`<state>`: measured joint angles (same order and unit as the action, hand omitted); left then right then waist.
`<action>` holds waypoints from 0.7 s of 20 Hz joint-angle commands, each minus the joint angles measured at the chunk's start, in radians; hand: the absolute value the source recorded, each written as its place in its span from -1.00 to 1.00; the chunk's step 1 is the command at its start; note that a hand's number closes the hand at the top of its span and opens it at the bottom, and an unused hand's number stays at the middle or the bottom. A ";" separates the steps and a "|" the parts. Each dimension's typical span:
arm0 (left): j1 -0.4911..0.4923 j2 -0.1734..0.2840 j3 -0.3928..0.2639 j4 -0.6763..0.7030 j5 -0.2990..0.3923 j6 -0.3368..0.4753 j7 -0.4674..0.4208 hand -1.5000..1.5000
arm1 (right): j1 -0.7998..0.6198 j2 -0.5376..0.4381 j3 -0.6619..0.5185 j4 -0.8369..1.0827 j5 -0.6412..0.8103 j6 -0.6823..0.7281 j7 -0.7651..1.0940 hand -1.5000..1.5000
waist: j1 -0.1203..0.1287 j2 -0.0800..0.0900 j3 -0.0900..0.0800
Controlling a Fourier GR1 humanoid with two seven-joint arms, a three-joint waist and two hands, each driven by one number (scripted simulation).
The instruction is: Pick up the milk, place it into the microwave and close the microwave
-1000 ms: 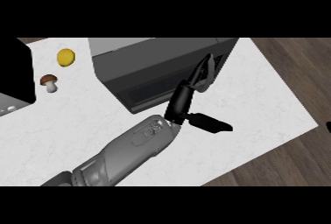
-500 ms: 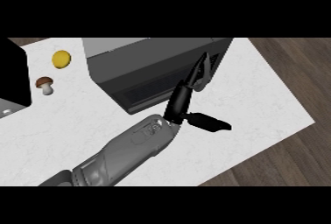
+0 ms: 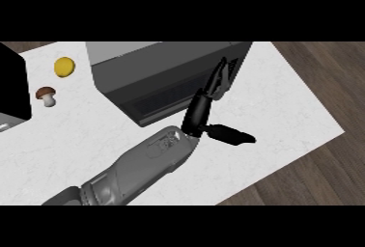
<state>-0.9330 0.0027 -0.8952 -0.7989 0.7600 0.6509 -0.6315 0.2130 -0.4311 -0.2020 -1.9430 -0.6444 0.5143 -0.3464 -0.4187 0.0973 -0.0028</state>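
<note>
Reaching up from the near edge, my forearm (image 3: 139, 166) crosses the white counter (image 3: 285, 111) on a slant toward the microwave (image 3: 160, 72), which sits at the far side, a little left of centre. One hand shows; from where it enters I take it for my left hand (image 3: 202, 110), though with only one arm in sight I cannot be sure of that. Its fingers (image 3: 217, 82) are straight and held together, stretched far and slightly right so that their tips lie against the microwave's dark front, near its right end. My thumb (image 3: 231, 134) sticks out to the right, apart from the fingers, over bare counter. Nothing is held between them; the hand is spread wide with nothing in it. I cannot see the milk anywhere on the counter, and whether it stands inside the microwave I cannot tell. From this angle I also cannot say whether the door is fully closed. Left of the microwave, well apart from my hand, a yellow lemon (image 3: 64, 66) lies at the far side, with a brown-capped mushroom (image 3: 47, 95) just nearer. A black block (image 3: 13, 82) fills the left edge beside them. Brown wood floor (image 3: 321, 159) shows beyond the counter's right and near edges.
</note>
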 commanded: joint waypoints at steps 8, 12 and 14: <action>-0.054 -0.003 -0.004 0.049 0.067 0.003 -0.020 -1.00 | -0.023 -0.034 -0.007 0.011 -0.046 0.010 0.034 -1.00 | -0.011 0.008 0.002; -0.059 -0.003 -0.007 0.057 0.090 0.002 -0.029 -1.00 | -0.033 -0.047 -0.001 0.004 -0.055 0.018 0.046 -1.00 | -0.006 0.007 0.000; -0.061 -0.003 -0.017 0.059 0.095 0.014 -0.036 -1.00 | -0.032 -0.044 -0.002 0.006 -0.071 0.022 0.045 -1.00 | -0.016 0.003 0.002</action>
<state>-0.9500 0.0000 -0.9296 -0.7771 0.8286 0.6609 -0.6827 0.1869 -0.4688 -0.2023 -1.9372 -0.6988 0.5313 -0.3076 -0.4267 0.0985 -0.0014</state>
